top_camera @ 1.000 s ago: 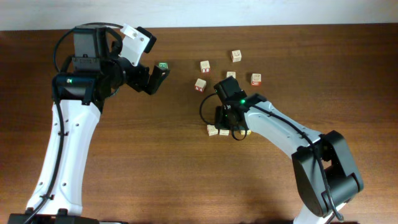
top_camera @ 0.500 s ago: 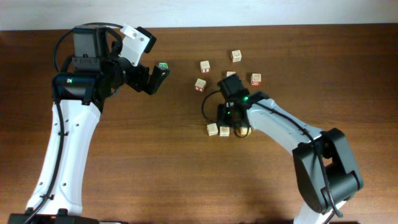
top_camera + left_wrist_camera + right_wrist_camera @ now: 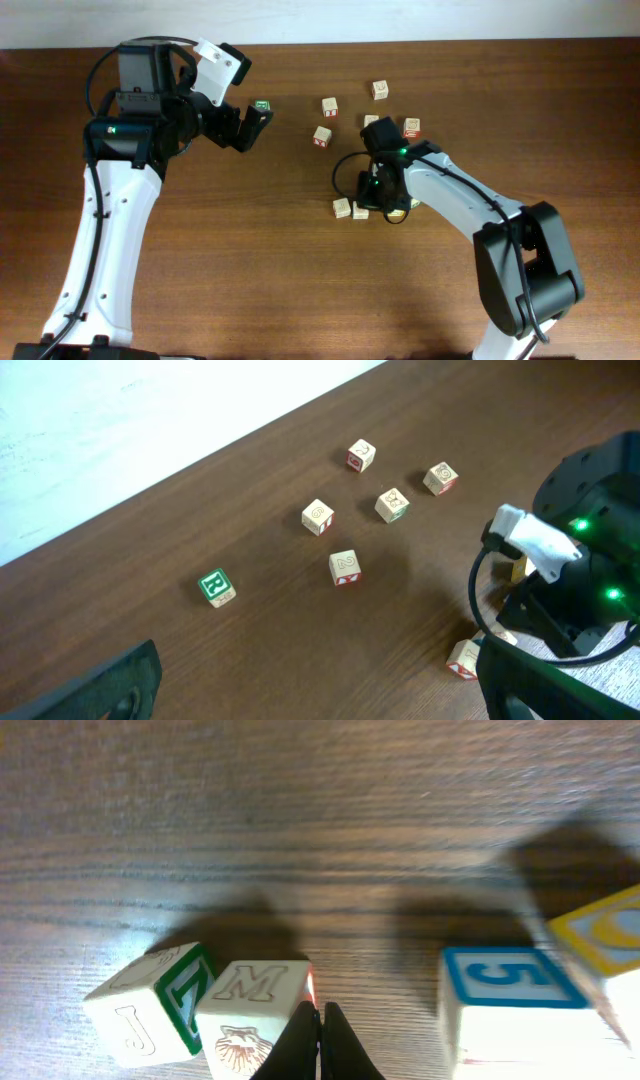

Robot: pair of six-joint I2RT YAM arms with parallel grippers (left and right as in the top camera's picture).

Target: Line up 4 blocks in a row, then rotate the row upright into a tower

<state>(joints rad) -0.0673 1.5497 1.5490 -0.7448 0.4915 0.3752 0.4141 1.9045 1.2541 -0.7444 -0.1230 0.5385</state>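
From overhead, we see the left gripper [image 3: 254, 128] with its jaws spread wide and a green-faced block [image 3: 262, 105] just beside one fingertip. The right gripper [image 3: 380, 198] sits low among a cluster of blocks [image 3: 342, 208].

The left wrist view shows the green-faced block lying apart from the pale blocks [image 3: 344, 566].

In the right wrist view, the right jaws are pressed together on nothing, right against the M block [image 3: 255, 1005]. The J block [image 3: 140, 1015] touches it. The blue 5 block [image 3: 505, 1000] and the yellow-rimmed block [image 3: 600, 935] stand opposite.
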